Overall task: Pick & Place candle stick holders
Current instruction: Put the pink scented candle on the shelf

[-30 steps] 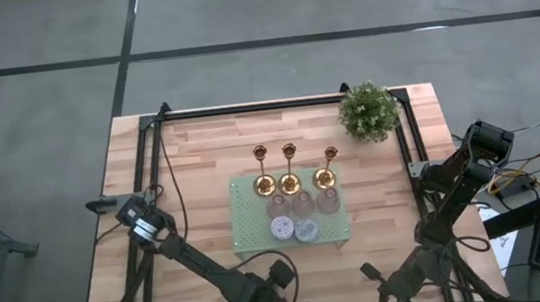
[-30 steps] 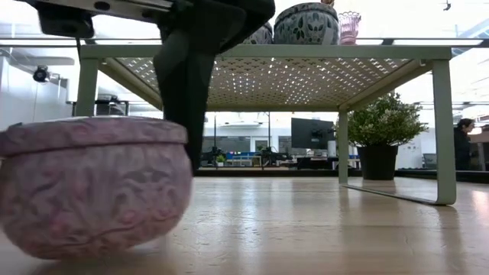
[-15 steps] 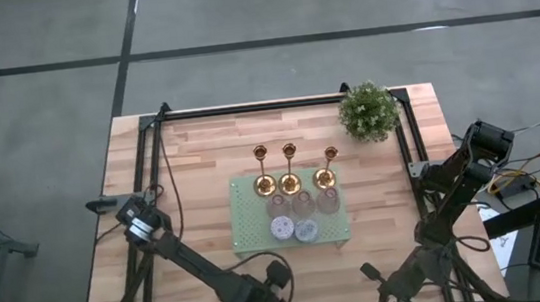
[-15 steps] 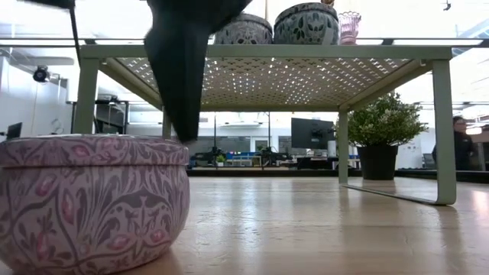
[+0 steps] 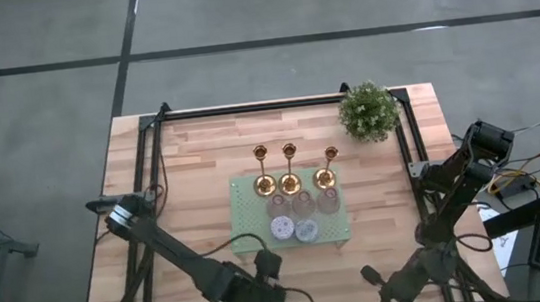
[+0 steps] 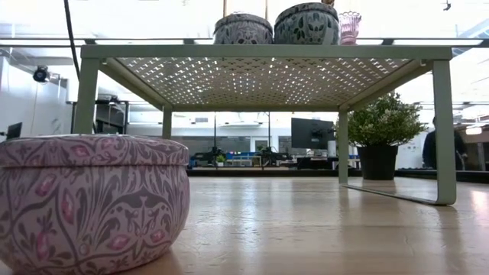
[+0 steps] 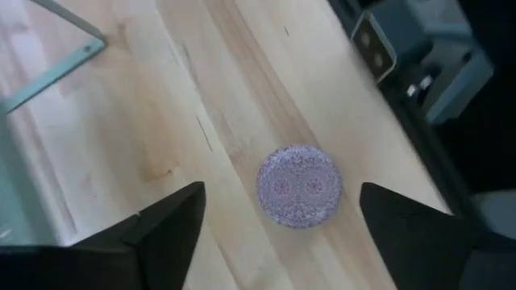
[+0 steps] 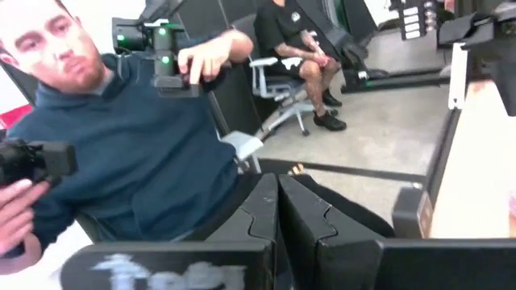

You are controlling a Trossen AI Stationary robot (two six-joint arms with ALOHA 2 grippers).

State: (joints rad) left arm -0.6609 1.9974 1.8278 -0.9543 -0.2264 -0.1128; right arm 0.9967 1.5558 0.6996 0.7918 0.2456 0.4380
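Your left gripper hung, jaws apart, over the pink patterned holder by the desk's front edge; your right gripper waited with jaws together.

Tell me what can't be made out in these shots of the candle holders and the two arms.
- Squat holders on the green rack, high view: too small to tell patterns.
- Patterned pink holder, low view: cut off by the left and bottom edges.
- Gold holders, low view: cut off by the top edge.
- Left gripper, high view: hidden under its own arm.
- Right gripper, high view: cut off at the bottom edge.
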